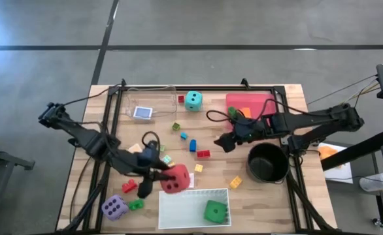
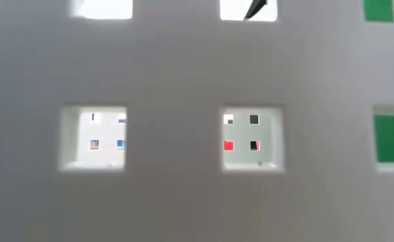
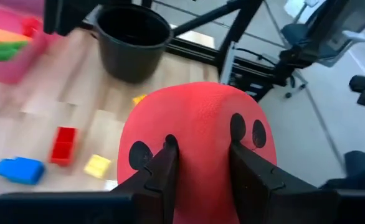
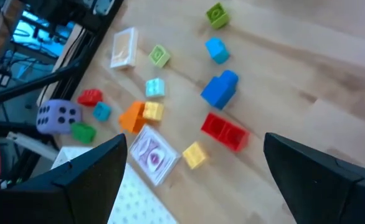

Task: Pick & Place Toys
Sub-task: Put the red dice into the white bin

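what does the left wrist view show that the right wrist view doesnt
Only the left wrist view shows the left gripper clamped on the red die, with the black pot and pink tray beyond. Only the right wrist view shows the purple die and two playing cards. Both show the red block and the wooden table.

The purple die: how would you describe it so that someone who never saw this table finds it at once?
Start at the white tray on the table's near edge, the one holding a green die. Just past its left end lies the purple die, near the table's front left corner. It is the only purple toy, soft with dark dots, far bigger than the small green block and red block beside it.
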Controlling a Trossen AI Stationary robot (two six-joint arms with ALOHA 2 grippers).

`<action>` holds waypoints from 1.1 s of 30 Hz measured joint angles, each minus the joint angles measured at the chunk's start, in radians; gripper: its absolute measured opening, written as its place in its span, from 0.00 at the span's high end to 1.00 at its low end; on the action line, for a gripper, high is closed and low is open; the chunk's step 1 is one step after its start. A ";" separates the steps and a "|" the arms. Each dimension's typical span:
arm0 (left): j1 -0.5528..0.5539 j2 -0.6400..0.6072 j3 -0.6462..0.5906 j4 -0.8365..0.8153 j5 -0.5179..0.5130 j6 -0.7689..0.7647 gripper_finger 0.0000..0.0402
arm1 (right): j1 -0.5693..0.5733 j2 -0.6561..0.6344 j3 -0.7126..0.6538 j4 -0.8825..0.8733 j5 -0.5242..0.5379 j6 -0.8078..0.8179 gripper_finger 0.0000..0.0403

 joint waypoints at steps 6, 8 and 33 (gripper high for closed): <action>-0.033 0.171 0.101 -0.002 0.069 -0.053 0.74 | 0.062 -0.002 0.000 -0.007 0.001 0.024 0.08; -0.035 0.232 0.141 -0.001 0.106 -0.060 0.74 | 0.080 -0.002 0.000 -0.011 0.001 0.030 0.08; 0.013 0.582 0.284 0.066 0.299 -0.102 0.75 | 0.251 -0.077 0.000 -0.114 -0.002 -0.027 0.08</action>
